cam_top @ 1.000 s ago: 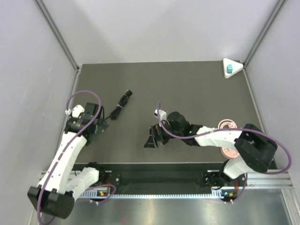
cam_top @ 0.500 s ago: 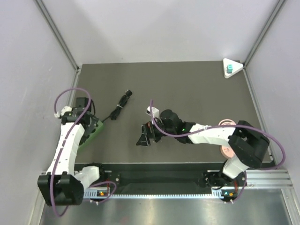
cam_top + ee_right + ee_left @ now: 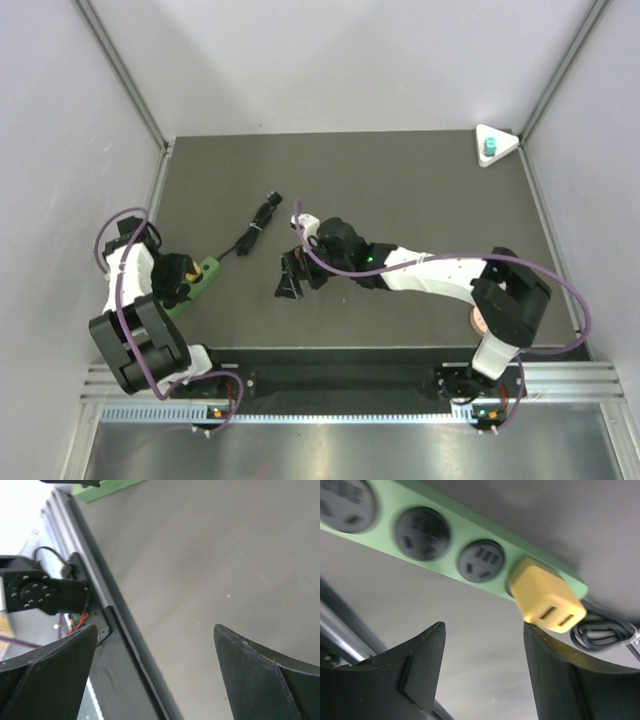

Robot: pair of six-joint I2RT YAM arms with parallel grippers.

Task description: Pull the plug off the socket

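Top view first: the left gripper (image 3: 186,284) is tucked in at the table's left side, right over the green power strip (image 3: 203,271). The yellow plug (image 3: 197,267) shows as a small spot at the strip's far end, just beside the gripper. A black cable (image 3: 258,222) runs off from that end. From up here I cannot tell how the left jaws stand. The right gripper (image 3: 292,280) is out over mid-table, well apart from the strip. In the far right corner, a teal piece (image 3: 489,148) sits on a white triangular block (image 3: 506,140), far from both grippers.

Left wrist view now: the jaws stand wide apart, nothing between them. The plug (image 3: 547,602) is seated in the strip's (image 3: 385,532) end outlet, with 3 free outlets alongside. It lies just beyond the tip of the finger on the picture's right (image 3: 555,675), off the gap's centre, untouched. The cable (image 3: 600,632) is coiled just behind it.

Right wrist view: jaws spread wide over bare table (image 3: 200,555), holding nothing. Only a green sliver of the strip (image 3: 107,487) shows at the top edge.
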